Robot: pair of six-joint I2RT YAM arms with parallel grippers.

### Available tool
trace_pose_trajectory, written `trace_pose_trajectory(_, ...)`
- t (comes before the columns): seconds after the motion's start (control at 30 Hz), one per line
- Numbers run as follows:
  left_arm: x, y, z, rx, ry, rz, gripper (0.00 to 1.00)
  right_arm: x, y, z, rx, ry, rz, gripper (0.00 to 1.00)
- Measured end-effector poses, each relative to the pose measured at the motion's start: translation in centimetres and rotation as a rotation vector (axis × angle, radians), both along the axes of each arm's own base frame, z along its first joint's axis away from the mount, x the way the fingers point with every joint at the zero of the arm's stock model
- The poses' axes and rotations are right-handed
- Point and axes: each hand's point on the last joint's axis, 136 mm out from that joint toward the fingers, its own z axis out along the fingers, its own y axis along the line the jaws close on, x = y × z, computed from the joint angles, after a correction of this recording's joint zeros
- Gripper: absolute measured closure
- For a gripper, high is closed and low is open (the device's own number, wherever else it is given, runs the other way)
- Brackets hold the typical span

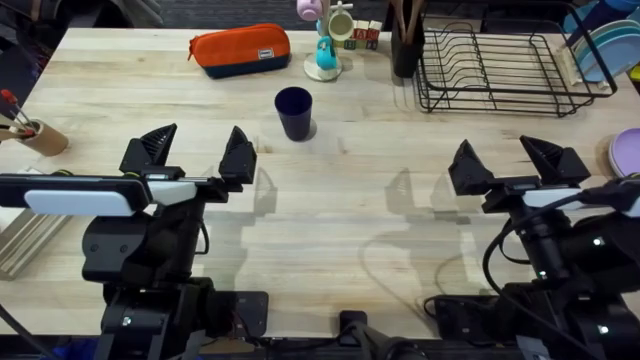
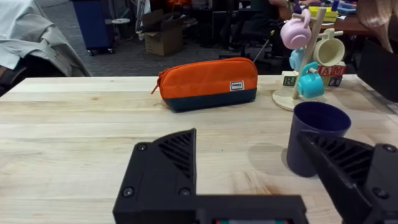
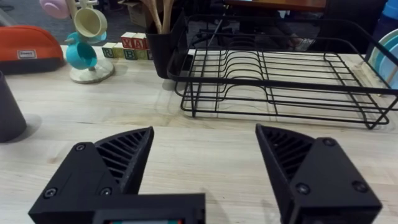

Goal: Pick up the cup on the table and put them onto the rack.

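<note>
Bright, even indoor light from above; table evenly lit, grain plain across its width. Shadows soft and short: cup drops a small dark patch at its base, on its right and near side. Faint grey double shadows of left gripper and right gripper lie on the wood just right of the first and left of the second, which suggests more than one lamp. Rack casts thin line shadows under its wires. No strong glare. Wrist views: own fingers large and slightly soft near the lens; the room beyond the far table edge is dimmer. Overhead edges bend slightly.
</note>
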Motion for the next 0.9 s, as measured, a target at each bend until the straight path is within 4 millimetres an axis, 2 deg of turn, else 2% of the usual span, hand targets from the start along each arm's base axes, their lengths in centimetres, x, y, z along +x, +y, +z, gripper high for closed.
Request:
trace_pose_trajectory(0.3,0.0,0.0,0.0,0.000,-0.001,0.000,0.006,0.0,0.0,-0.1,0.000,0.006,0.000,0.004)
trace_pose_trajectory(0.43,0.0,0.0,0.6,0.001,-0.025,0.000,0.006,0.0,0.0,-0.1,0.001,0.005,0.001,0.005)
trace_pose_trajectory(0.57,-0.3,0.0,-1.1,0.008,0.071,0.000,0.007,-0.3,0.0,-0.5,0.045,0.049,-0.005,0.005)
trace_pose_trajectory(0.63,-0.7,0.0,-1.3,0.009,0.128,-0.001,0.007,-0.8,0.1,-0.8,0.070,0.102,-0.005,0.005)
trace_pose_trajectory(0.7,-1.3,0.0,-0.1,0.011,0.151,-0.001,0.007,-1.8,0.2,-1.8,0.088,0.202,-0.005,0.005)
trace_pose_trajectory(0.77,-1.8,0.0,2.3,0.012,0.151,-0.001,0.007,-2.7,0.2,-2.1,0.092,0.280,-0.010,0.005)
trace_pose_trajectory(0.83,-2.2,0.0,4.7,0.013,0.147,-0.001,0.007,-3.3,0.2,-0.8,0.090,0.313,-0.008,0.005)
trace_pose_trajectory(0.9,-2.5,0.0,7.0,0.015,0.159,-0.002,0.007,-3.6,0.2,2.1,0.086,0.297,-0.006,0.005)
